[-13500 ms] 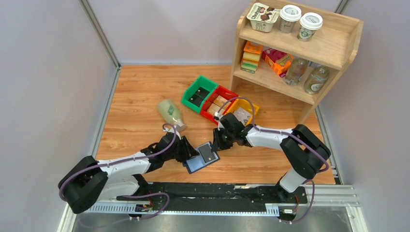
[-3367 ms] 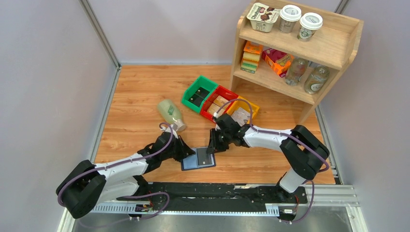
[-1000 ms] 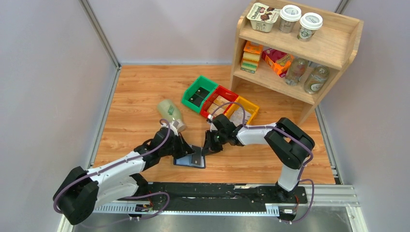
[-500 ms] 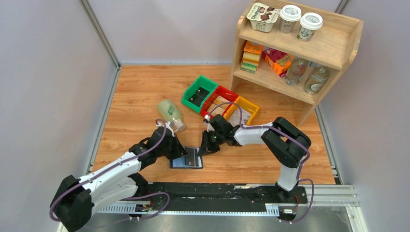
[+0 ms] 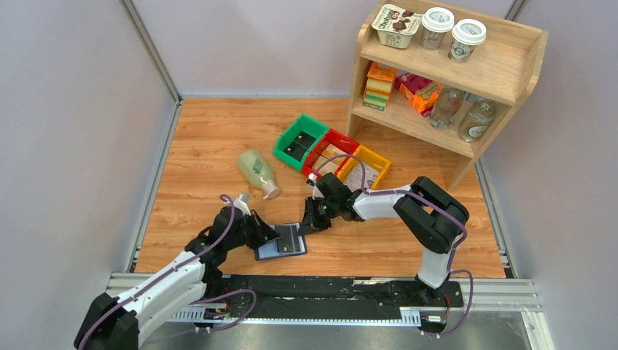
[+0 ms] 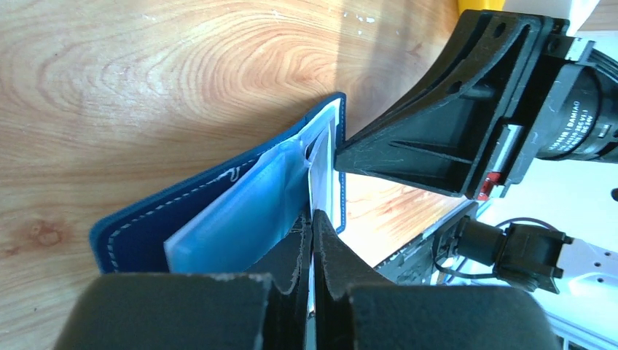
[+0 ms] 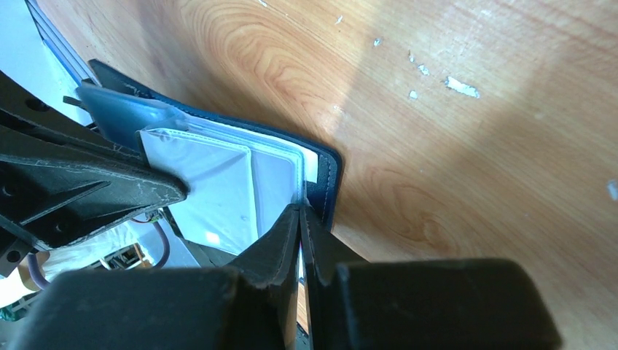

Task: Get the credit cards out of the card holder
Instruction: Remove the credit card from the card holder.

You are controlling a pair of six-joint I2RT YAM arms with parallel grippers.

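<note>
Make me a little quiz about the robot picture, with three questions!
1. True or false: the left gripper and the right gripper both touch the open card holder.
2. Which bin sits nearest the wooden shelf? A green, B red, C yellow.
3. How many lidded cups stand on top of the shelf?
Key: 1 true; 2 C; 3 two.
</note>
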